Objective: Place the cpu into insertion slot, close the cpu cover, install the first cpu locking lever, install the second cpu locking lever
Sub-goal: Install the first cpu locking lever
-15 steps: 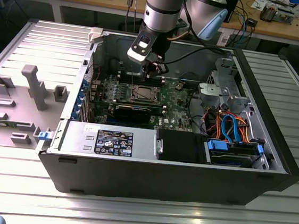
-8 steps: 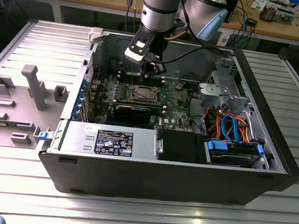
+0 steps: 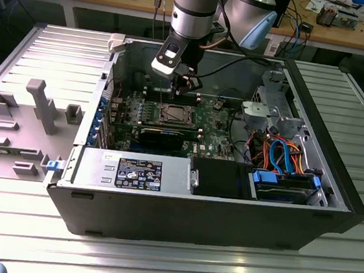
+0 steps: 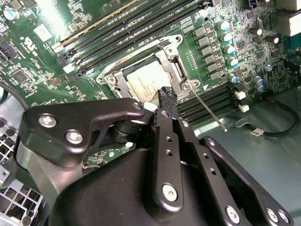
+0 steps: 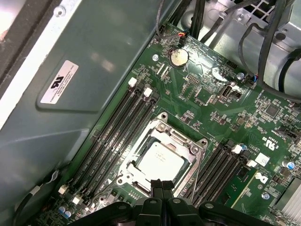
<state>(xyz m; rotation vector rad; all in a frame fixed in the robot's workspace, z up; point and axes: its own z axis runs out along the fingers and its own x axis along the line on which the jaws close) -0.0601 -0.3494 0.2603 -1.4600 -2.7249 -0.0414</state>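
Observation:
The cpu (image 5: 160, 162) (image 4: 149, 77) lies flat in the insertion slot (image 3: 174, 114), its dull silver top showing through the window of the cpu cover (image 5: 165, 128) (image 4: 162, 52). The cover lies down over the chip. In the second wrist view, a thin silver locking lever (image 4: 209, 110) sticks out at an angle from one corner of the socket. In the first wrist view, a locking lever (image 5: 197, 175) shows as a thin rod beside the socket. My gripper (image 5: 162, 182) (image 4: 167, 95) (image 3: 186, 83) hovers just above the socket's edge, its black fingers pressed together and holding nothing.
Black memory slots (image 5: 117, 127) flank the socket on both sides. A long black card (image 3: 162, 134) lies in front of it, with a bundle of cables (image 3: 284, 154) and a drive cage (image 3: 273, 107) at the exterior view's right. A grey fixture (image 3: 39, 105) stands outside the case.

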